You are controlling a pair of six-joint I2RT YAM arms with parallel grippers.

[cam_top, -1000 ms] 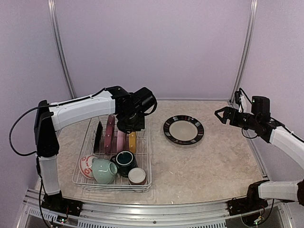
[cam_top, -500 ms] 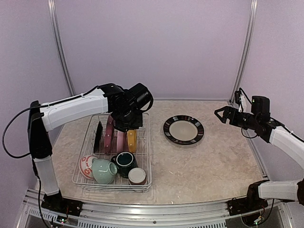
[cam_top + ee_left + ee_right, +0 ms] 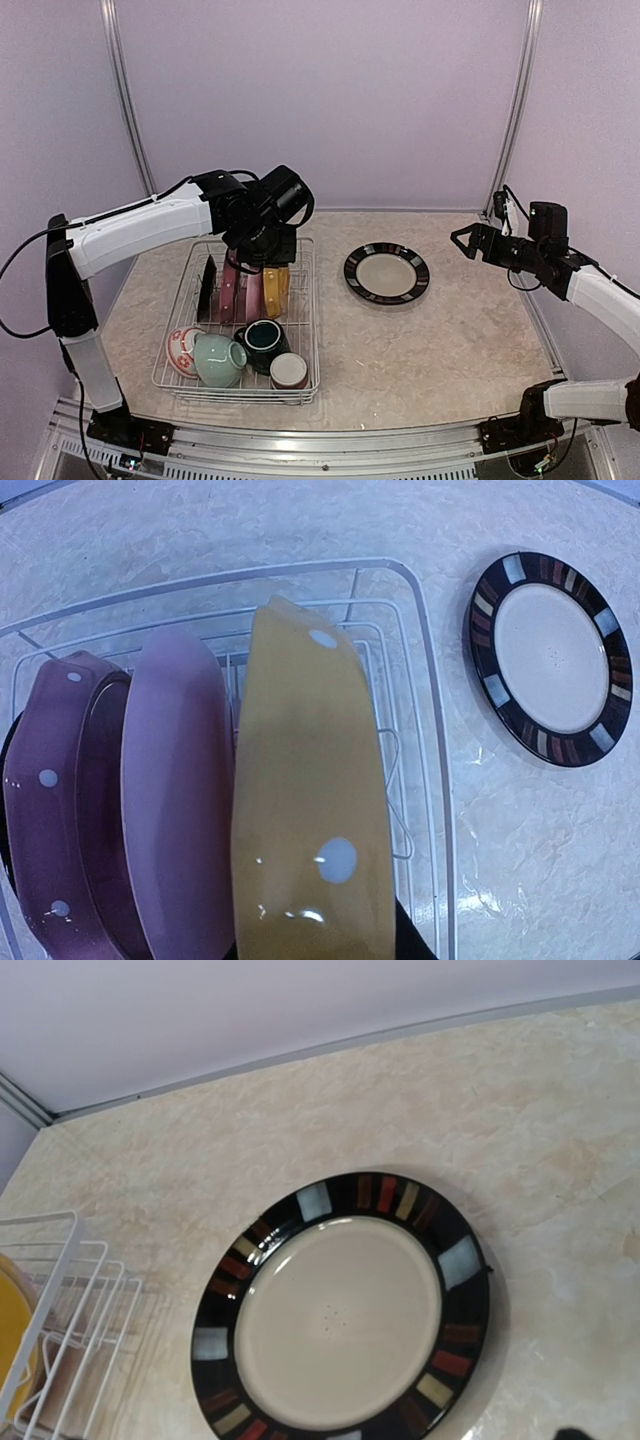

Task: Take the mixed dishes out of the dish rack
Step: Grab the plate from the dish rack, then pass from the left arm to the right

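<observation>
The white wire dish rack [image 3: 311,335] stands at the left of the table. My left gripper [image 3: 262,262] is over its rear part, shut on the top edge of the yellow dotted plate [image 3: 275,291], which stands in the middle of the left wrist view [image 3: 305,810]. Pink plates [image 3: 233,285] and a black plate [image 3: 207,288] stand beside it. A teal cup [image 3: 264,336], a pale-green cup [image 3: 217,358], a red-patterned white bowl [image 3: 181,348] and a brown-white cup [image 3: 289,371] lie at the rack's front. My right gripper [image 3: 463,241] is open and empty in the air at the right.
A cream plate with a dark patterned rim [image 3: 387,272] lies flat on the table right of the rack; it also shows in the right wrist view [image 3: 340,1310]. Purple walls close the back and both sides.
My left arm has moved up with the yellow plate in its grip, and the plate has risen slightly. The right arm has not moved.
</observation>
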